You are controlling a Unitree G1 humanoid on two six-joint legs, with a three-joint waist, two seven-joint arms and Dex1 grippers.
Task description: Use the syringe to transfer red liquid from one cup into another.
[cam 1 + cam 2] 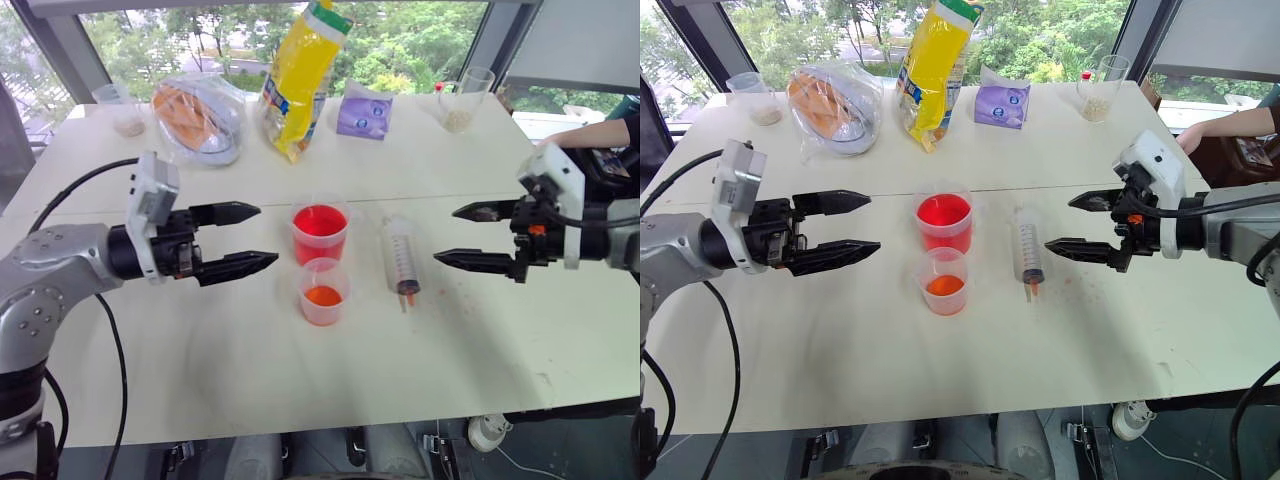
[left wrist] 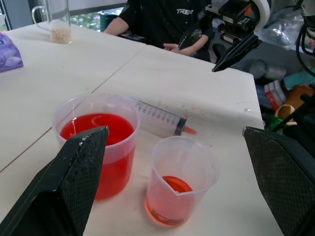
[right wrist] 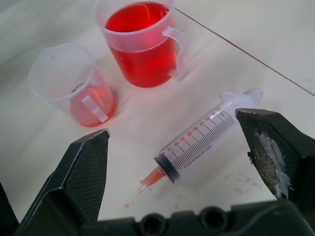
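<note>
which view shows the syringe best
The right wrist view: the syringe lies close, between the open jaws, with markings, plunger and orange tip readable. The left wrist view shows it behind the cups; both eye views show it small, lying beside them.

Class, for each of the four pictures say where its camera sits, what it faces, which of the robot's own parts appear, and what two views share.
Left eye, right eye: head, looking down over the table; both arms, left gripper and right gripper open.
Left wrist: along its fingers toward the larger cup, smaller cup, a seated person.
Right wrist: over the syringe, between its fingers.
Shared: both wrist views show cups and syringe.
</note>
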